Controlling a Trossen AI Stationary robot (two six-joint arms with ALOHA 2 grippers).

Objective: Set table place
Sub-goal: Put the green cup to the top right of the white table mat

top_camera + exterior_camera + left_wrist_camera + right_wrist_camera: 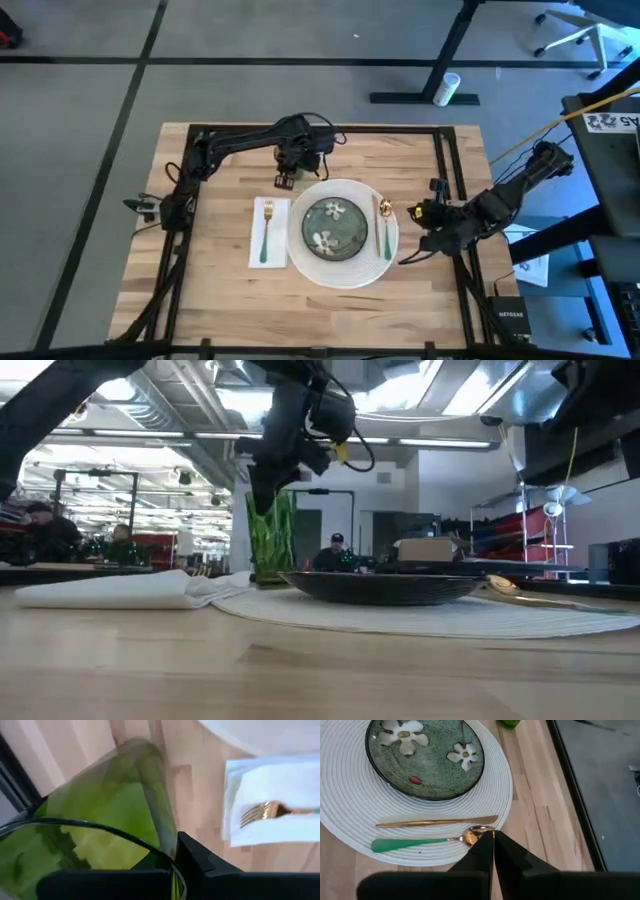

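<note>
On the table (220, 290) lies the white woven placemat (345, 272) with the green floral plate (334, 228) on it. A gold knife (435, 822) and a green-handled gold spoon (420, 842) lie on the mat to the plate's right. To the left, the green fork (266, 228) rests on the white napkin (254, 240). The green cup (271, 540) stands upright behind the napkin, under my left gripper (288, 172). My right gripper (493, 840) is shut, with its tips in the air, well above the table. My left gripper comes down on the green cup from above, at its rim (150, 847). One finger (197, 860) stands outside the wall; the other is hidden behind the green glass. The cup is upright, and its base (270, 575) seems to be on the table. My right gripper's shut tips are up in the air, away from the spoon's bowl.
A black frame (450, 190) runs along the table's far and right sides. Bare wood lies toward the near edge. In the low view, people sit in the room beyond the table.
</note>
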